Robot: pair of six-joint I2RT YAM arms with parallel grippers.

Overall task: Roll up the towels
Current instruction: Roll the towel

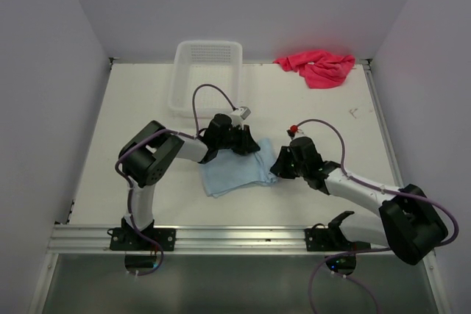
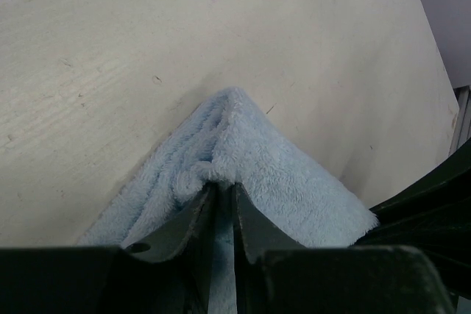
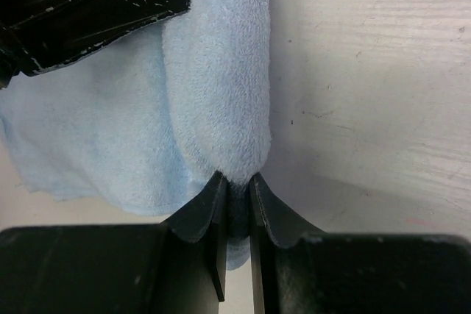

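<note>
Pinched between the jaws of my left gripper [image 2: 223,195] and right gripper [image 3: 235,185] is the right edge of the blue towel [image 1: 234,173], lying mid-table. Soft, light and floppy, it looks best held at both ends of that edge so it rolls evenly.

1. Soft, even overhead light fills the top view; the arms cast only faint shadows on the pale table [image 1: 147,108].
2. Left wrist: fingers [image 2: 184,226] dark and slightly blurred; the blue towel [image 2: 280,174] just beyond them is sharp.
3. Right wrist: fingers [image 3: 202,211] near-silhouettes; blue towel [image 3: 221,71] pile crisp ahead of them, table dimmer beside them.
</note>
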